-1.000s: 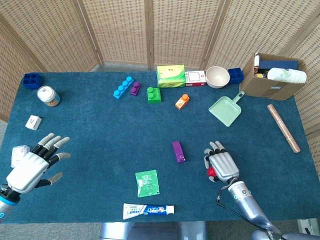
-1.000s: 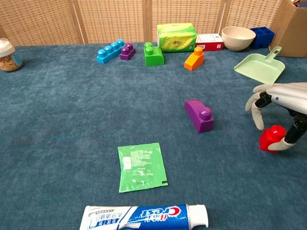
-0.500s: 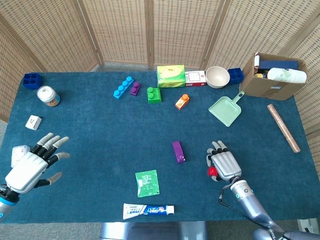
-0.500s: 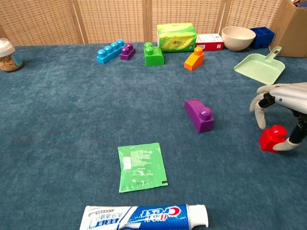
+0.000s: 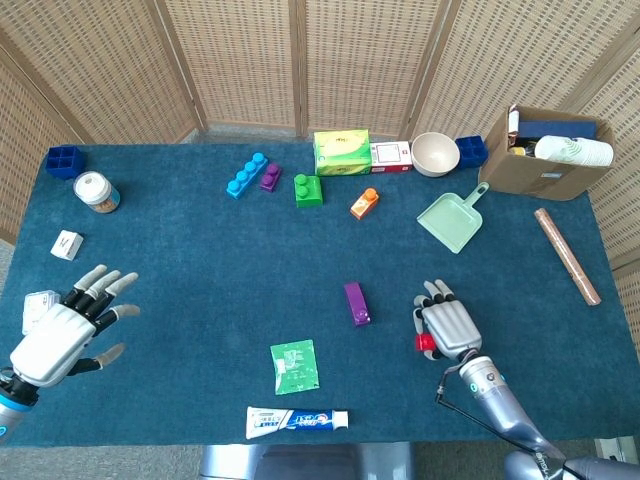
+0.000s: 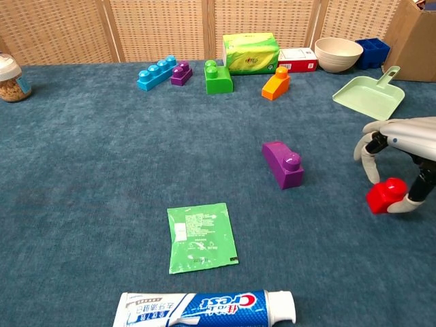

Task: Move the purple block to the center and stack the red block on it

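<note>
The purple block [image 5: 356,302] sits upright near the middle of the blue table [image 5: 200,260]; in the chest view the purple block [image 6: 283,163] has its stud on top. To its right, my right hand [image 5: 447,328] arches over the red block [image 5: 425,343]. The chest view shows the red block [image 6: 385,195] pinched between the thumb and a fingertip of my right hand [image 6: 402,146], low over the cloth. My left hand [image 5: 60,335] hovers at the table's front left, fingers spread, holding nothing.
A green packet [image 5: 295,366] and a toothpaste tube [image 5: 297,420] lie in front of the purple block. Blue, small purple, green and orange blocks [image 5: 364,203], a tissue box [image 5: 342,152], a bowl [image 5: 435,153] and a green dustpan [image 5: 453,218] sit farther back.
The right hand's thumb and finger have drawn in on the red block, which is in about the same place. The purple block and left hand have not moved.
</note>
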`<state>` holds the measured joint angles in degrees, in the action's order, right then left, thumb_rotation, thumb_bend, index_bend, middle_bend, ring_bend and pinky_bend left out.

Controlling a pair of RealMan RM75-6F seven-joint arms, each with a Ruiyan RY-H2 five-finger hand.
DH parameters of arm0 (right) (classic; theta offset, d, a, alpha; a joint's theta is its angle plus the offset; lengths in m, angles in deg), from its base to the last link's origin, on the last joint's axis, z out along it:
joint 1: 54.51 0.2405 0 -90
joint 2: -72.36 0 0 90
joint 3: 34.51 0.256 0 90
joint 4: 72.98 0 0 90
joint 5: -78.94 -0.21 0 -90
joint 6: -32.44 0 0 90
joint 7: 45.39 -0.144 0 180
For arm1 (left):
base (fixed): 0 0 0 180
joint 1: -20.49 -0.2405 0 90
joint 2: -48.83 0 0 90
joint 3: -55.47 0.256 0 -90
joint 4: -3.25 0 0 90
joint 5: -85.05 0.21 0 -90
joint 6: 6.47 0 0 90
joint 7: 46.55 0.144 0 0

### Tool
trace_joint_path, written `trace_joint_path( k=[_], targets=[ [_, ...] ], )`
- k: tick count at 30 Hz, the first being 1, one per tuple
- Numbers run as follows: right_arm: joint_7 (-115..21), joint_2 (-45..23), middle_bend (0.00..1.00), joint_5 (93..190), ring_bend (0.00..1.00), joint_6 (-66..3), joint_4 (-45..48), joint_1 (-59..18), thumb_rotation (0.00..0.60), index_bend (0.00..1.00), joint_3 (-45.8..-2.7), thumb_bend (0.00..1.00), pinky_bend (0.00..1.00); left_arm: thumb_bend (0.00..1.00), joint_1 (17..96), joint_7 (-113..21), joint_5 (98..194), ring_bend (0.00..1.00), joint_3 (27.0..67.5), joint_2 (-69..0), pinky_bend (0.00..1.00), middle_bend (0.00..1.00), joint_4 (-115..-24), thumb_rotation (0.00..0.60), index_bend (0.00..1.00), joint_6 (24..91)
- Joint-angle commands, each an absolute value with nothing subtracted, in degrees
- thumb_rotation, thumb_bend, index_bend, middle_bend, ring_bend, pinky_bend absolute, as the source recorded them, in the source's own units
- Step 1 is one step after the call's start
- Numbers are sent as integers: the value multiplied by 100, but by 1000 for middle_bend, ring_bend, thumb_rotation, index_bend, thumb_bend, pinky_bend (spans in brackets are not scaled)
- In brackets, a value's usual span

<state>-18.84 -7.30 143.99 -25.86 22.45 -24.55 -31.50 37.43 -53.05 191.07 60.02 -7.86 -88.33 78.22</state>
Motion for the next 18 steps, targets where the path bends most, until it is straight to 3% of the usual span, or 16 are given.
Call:
trace_joint_path(
  k=[1,18],
  targets=[
    [-1889,-738,285,14390,66,-2590,2245,-2446,600,605,-3145,134,46,330,3739,-5307,19110,0,6004,-788,0,23,-8826,600,317,7825],
    [-2165,-244,295,14458,73,-2663,2996,-2354,600,615,-2914,136,46,329,3716,-5215,19143,0,5985,-709,0,23,-8905,600,316,7879]
  ],
)
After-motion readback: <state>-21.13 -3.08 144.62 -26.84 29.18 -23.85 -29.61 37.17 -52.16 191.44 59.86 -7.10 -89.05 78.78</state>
